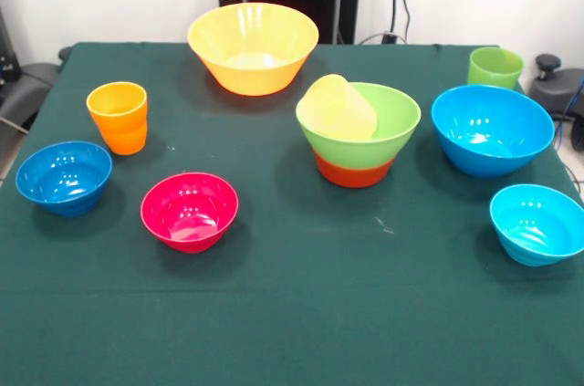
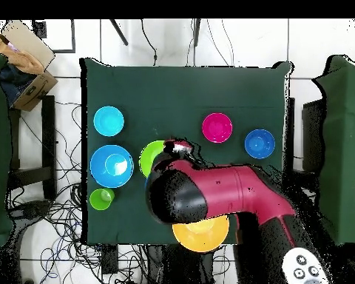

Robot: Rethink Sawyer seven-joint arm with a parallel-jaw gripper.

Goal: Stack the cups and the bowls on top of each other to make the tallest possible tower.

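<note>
The tower stands right of centre: an orange-red bowl [image 1: 351, 172] carries a light green bowl [image 1: 391, 126], and a pale yellow cup [image 1: 338, 108] lies tilted inside that. Around it sit a big yellow-orange bowl [image 1: 253, 46], an orange cup [image 1: 118, 117], a small dark blue bowl [image 1: 64, 176], a magenta bowl [image 1: 190, 211], a green cup [image 1: 495, 67], a big blue bowl [image 1: 493, 129] and a cyan bowl [image 1: 538, 222]. The front view shows no arm. In the overhead view the red arm reaches over the table, and my gripper [image 2: 177, 148] is at its end beside the green bowl [image 2: 149, 157].
A dark green cloth [image 1: 292, 313] covers the table. In the overhead view the arm hides the orange cup and part of the yellow-orange bowl [image 2: 203, 235]. A cardboard box [image 2: 25, 66] stands off the table, and cables lie on the floor around it.
</note>
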